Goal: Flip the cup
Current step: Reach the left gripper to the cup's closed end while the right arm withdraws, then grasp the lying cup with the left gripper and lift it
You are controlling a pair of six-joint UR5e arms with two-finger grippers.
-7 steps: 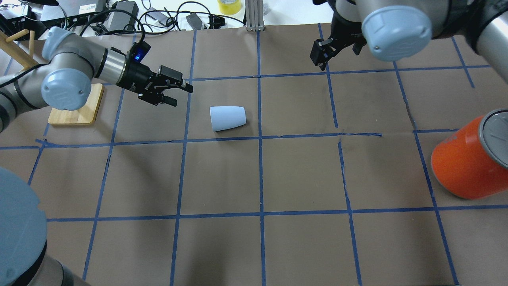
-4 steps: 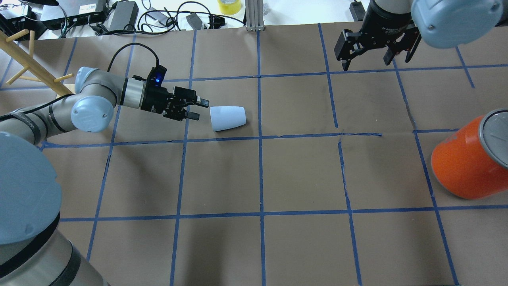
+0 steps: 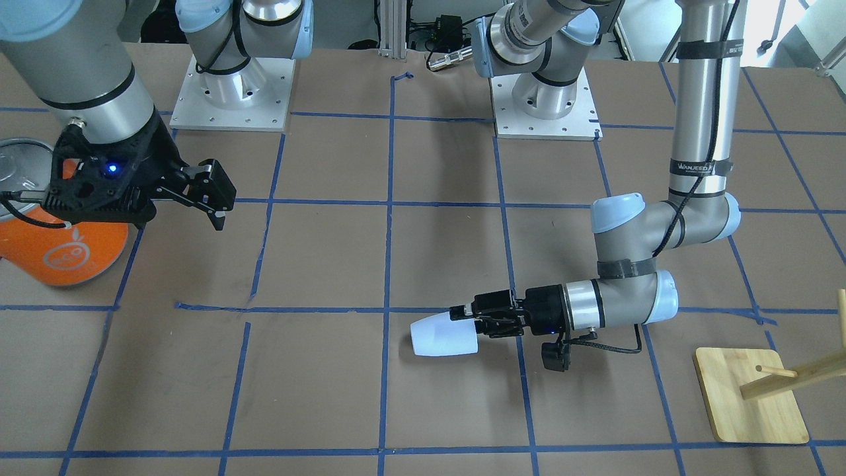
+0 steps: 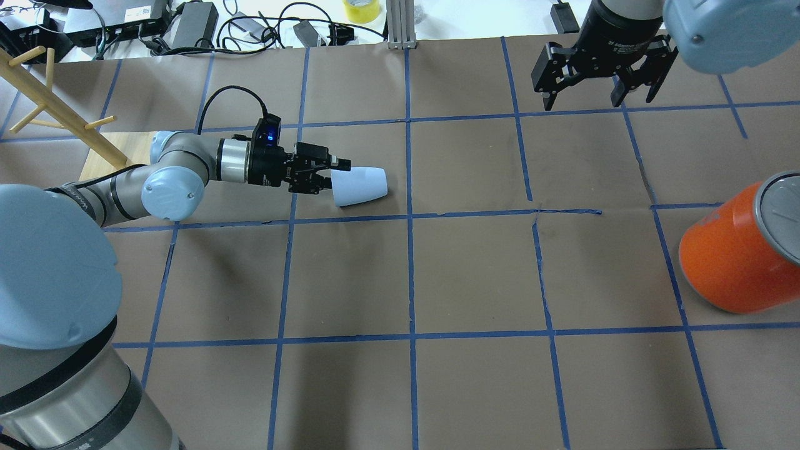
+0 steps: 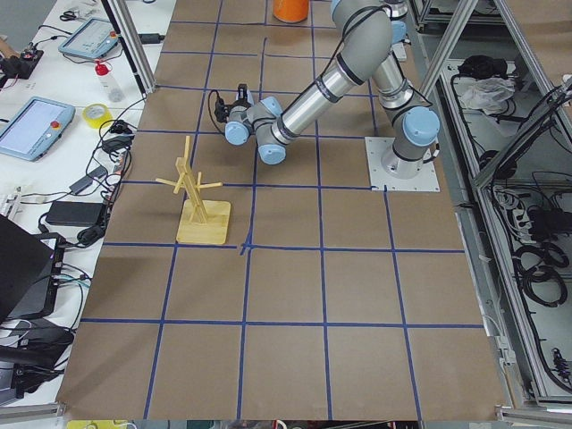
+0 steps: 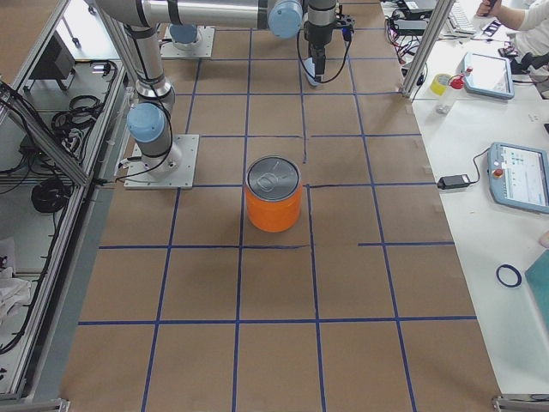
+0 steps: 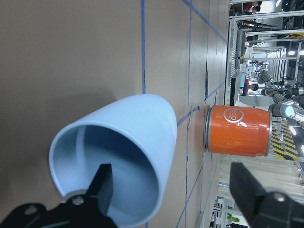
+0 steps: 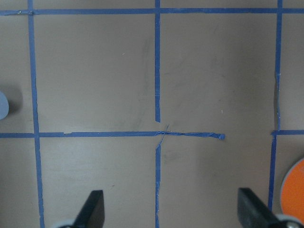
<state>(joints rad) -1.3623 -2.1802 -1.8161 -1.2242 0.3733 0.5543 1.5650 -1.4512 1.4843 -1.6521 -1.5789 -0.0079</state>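
Two hazards stand out on this paper-covered desk, and both concern a slippery grasp. Largest of the loose things, the orange can stands at the 4 o'clock edge of the overhead view, well apart from the work, so it is probably safe unless something rolls far. The right tool hangs released toward 1 o'clock and plays no part. The left tool lies low and level, jaws spread, nothing pinched.

Just ahead of it the cup rests on its side near the desk's middle, mouth to 9 o'clock and base to 3 o'clock. In the left wrist view one finger sits at the open mouth, whether inside it I cannot tell, and the other stands outside the wall.

First, if the tool pushes on before closing, it may shove the cup toward 3 o'clock or set it rolling. Second, a pinch on the thin tapered rim may slip once the wrist turns.
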